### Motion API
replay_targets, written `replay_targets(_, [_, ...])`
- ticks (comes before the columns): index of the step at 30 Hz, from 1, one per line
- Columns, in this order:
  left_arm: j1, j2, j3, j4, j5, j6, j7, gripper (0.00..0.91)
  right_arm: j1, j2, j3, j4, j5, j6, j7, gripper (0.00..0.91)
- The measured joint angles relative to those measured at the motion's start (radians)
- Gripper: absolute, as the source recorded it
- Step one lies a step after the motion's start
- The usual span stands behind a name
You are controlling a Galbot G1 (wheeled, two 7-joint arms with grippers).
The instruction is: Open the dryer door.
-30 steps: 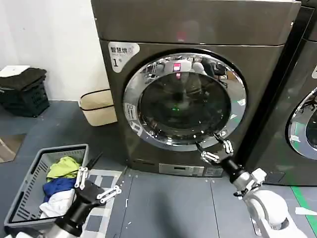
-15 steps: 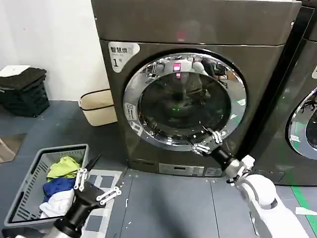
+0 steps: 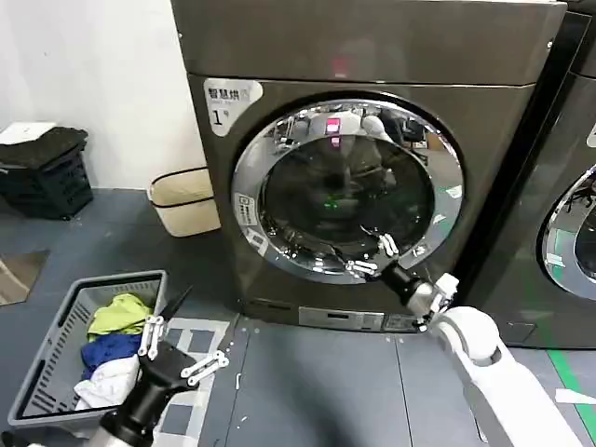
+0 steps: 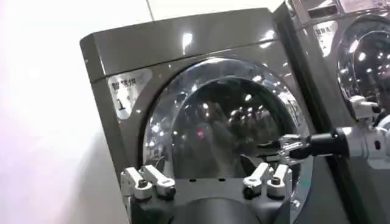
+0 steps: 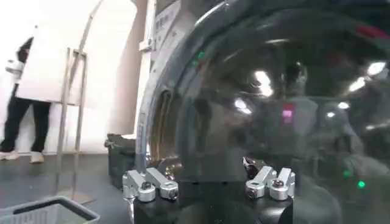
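Observation:
The dryer door (image 3: 346,191) is a round porthole with a wide chrome ring and dark glass, on the grey-brown machine marked "1", and it looks shut. My right gripper (image 3: 372,257) is open at the lower right of the chrome ring, fingertips at or just off the rim. In the right wrist view the dark glass (image 5: 274,91) looms very close behind the spread right gripper (image 5: 210,182). My left gripper (image 3: 182,348) hangs open low down, beside the basket. The left wrist view has the door (image 4: 225,122) farther off beyond the left gripper (image 4: 207,181), with the right gripper (image 4: 286,149) at the rim.
A grey laundry basket (image 3: 56,317) with clothes sits on the floor at the lower left. A beige bin (image 3: 182,200) and a black crate (image 3: 42,172) stand by the wall. A darker neighbouring machine (image 3: 568,233) stands close on the right.
My right gripper has moved up and to the left, from below the door's rim to its lower right edge. The left arm has stayed put.

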Motion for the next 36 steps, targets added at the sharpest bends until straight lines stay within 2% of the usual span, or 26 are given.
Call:
replay_targets(15, [0.008,-0.006,-0.002,-0.021,0.000,-0.002,0.005,0.907,0.125,0.037,-0.092,-0.083,0.015,0.013,-0.035,0.907])
replay_targets(36, [0.015,-0.020,-0.009,-0.024,0.007,-0.005,0.010,0.907,0.225,0.095,-0.184,-0.136,0.014,0.006,-0.036,0.907])
